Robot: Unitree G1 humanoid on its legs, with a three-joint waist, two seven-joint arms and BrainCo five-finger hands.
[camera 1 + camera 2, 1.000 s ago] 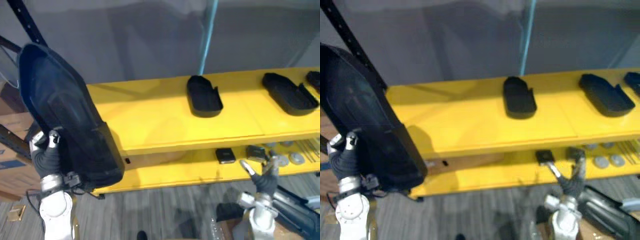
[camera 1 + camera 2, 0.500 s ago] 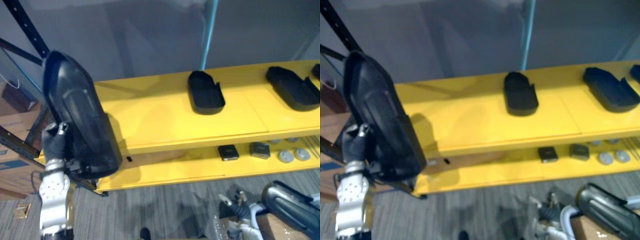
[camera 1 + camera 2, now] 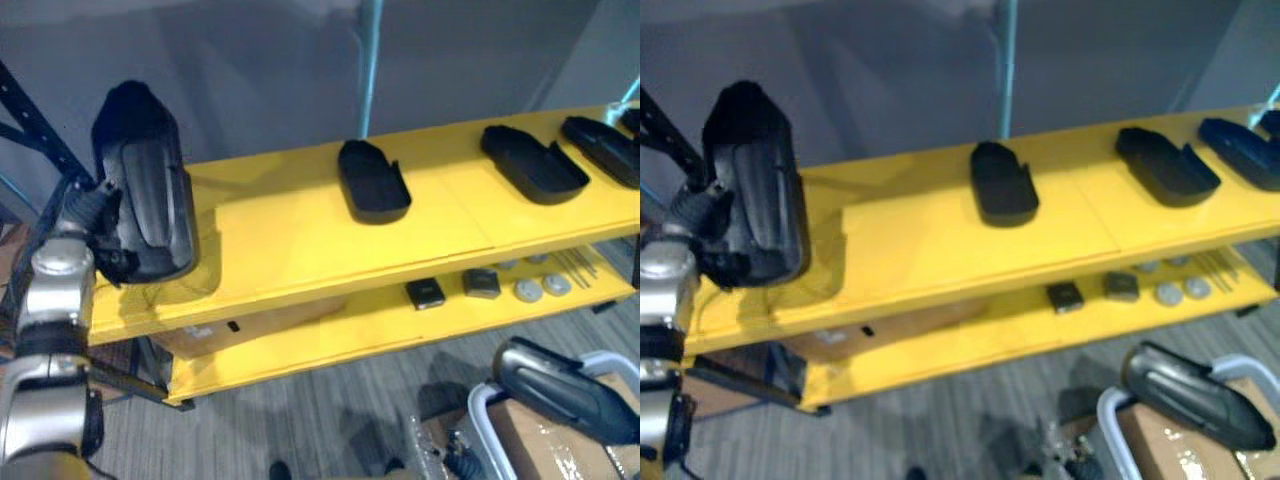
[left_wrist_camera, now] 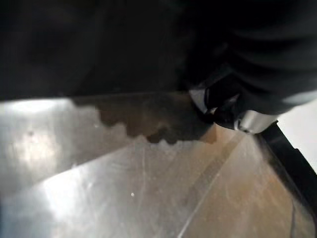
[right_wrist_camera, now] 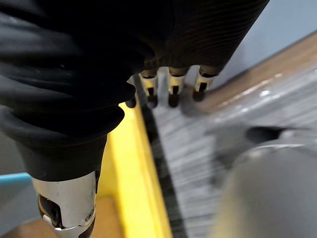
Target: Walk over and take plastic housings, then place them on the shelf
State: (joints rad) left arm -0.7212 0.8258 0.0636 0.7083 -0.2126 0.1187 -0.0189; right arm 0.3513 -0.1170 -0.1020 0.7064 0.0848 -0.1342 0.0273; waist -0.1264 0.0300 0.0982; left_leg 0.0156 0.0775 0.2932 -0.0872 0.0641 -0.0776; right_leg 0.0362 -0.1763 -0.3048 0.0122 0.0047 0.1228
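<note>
Housing of black plastic stands almost upright in the left hand, which grips it from the side at the left end of the yellow shelf — its lower end is over the top board, but I cannot tell if it touches. Other housings lie further right on the same board, the nearest one apart, the rest close together. Low beside the shelf edge, the right hand hangs with loose fingers — it holds nothing.

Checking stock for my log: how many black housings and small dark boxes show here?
Black housings: 5, three on the top shelf, one in the left hand, one lower right
Small dark boxes: 2
Total: 7, a dark sliver at the edge left out
</note>
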